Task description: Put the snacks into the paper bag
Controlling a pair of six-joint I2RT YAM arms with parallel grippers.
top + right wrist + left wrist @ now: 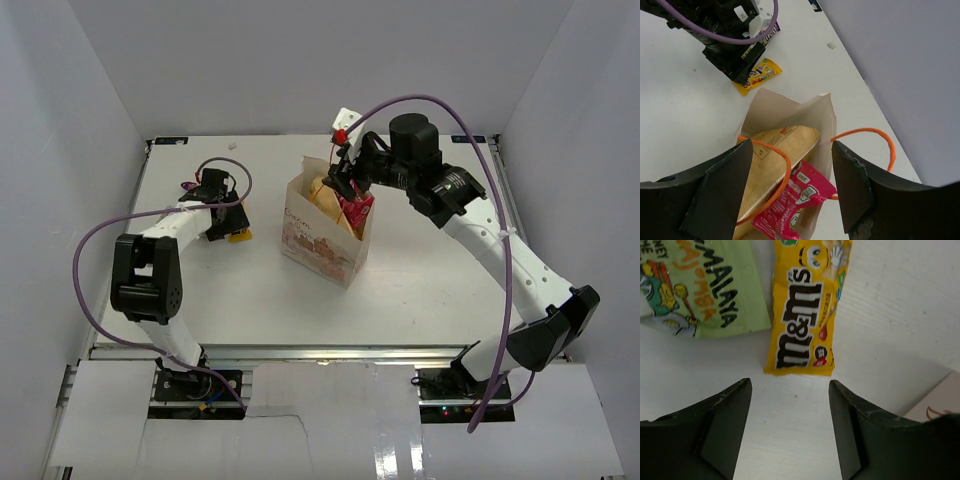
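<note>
The paper bag (322,240) stands upright mid-table, its mouth spread and one orange handle arcing over it and the other flopped outward. Inside it leans the golden chip bag (772,157), with a red-pink packet (797,205) on top, near the rim. My right gripper (791,146) hangs open just above the mouth with nothing between its fingers. To the left, my left gripper (790,383) is open and low over the table. It is just short of a yellow candy packet (805,310) that lies flat. A light green packet (705,285) lies beside it. A purple packet (770,31) peeks out behind the left arm.
White walls (90,110) close in the table on three sides. Purple cables (100,240) loop from both arms. A corner of the paper bag (940,400) shows at the right of the left wrist view, close to that gripper.
</note>
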